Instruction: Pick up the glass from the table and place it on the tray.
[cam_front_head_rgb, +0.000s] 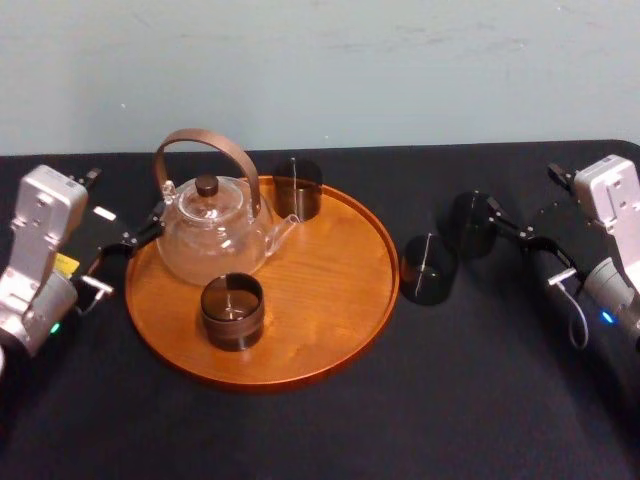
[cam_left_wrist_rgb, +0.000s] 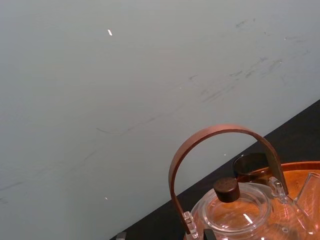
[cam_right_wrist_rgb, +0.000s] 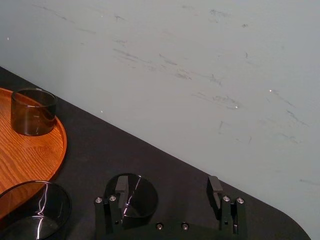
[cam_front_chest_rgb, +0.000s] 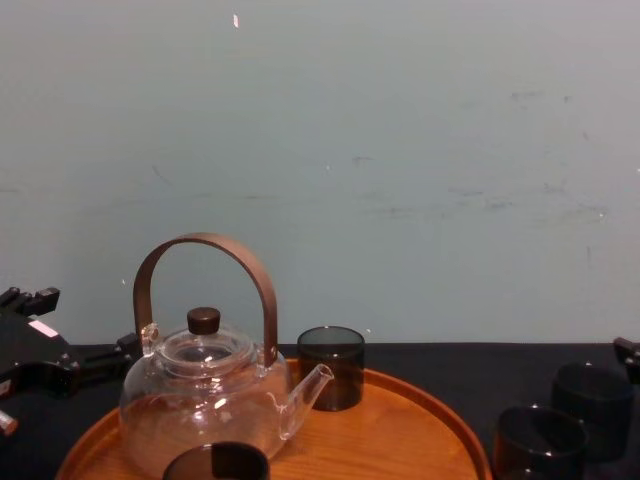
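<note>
Two dark glasses stood on the black desk (cam_front_head_rgb: 400, 400), off the right side of the round wooden tray (cam_front_head_rgb: 365, 255) and not touching it. The nearer glass (cam_front_head_rgb: 428, 270) sat just beside the rim, and the farther glass (cam_front_head_rgb: 470, 225) stood close behind it, toward the wall. The right gripper (cam_right_wrist_rgb: 167, 182) was low over the desk at the farther glass with its jaws wide apart. That glass was not centred in the gap: in the right wrist view it lay off to one side, behind one finger (cam_right_wrist_rgb: 120, 186), while the other finger had only bare desk before it. Nothing was clamped. The tray held a clear teapot (cam_front_head_rgb: 210, 235) with a brown hoop handle and two more glasses, a back glass (cam_front_head_rgb: 297, 190) and a front glass (cam_front_head_rgb: 232, 312). The left gripper (cam_front_head_rgb: 120, 205) sat at the tray's left edge beside the teapot, jaws apart and empty.
</note>
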